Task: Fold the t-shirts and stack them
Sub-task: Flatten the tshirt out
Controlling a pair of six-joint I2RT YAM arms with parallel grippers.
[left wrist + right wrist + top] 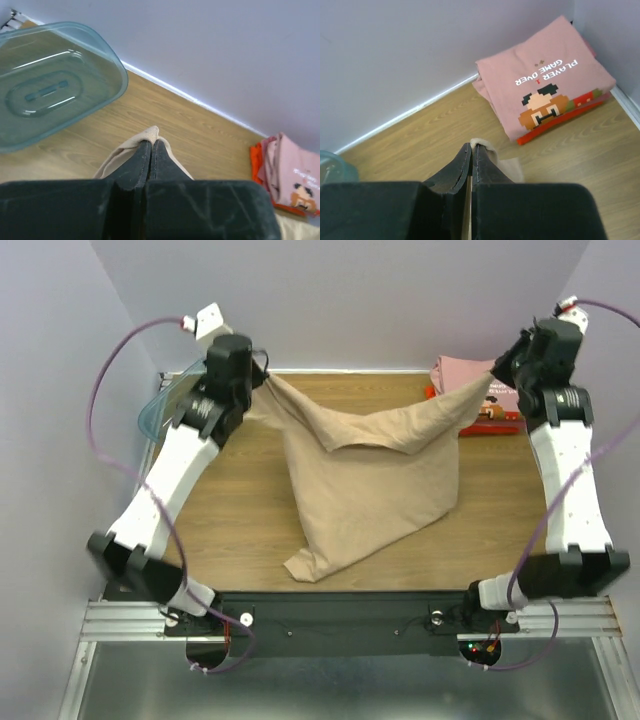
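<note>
The tan t-shirt point(370, 475) hangs stretched between both grippers, sagging in the middle, its lower end resting on the table. My left gripper point(262, 373) is shut on its far left corner; cloth point(148, 134) pokes out past the fingertips point(151, 145). My right gripper point(497, 368) is shut on its far right corner point(484, 145). The folded pink t-shirt point(546, 82) with pixel print lies on the folded red-orange t-shirt point(555, 122) in the far right corner; both also show in the top view point(462, 370).
A translucent teal plastic tub point(47, 82) stands upright at the far left, near the wall, also in the top view point(165, 400). The wooden table point(245, 520) is walled on three sides.
</note>
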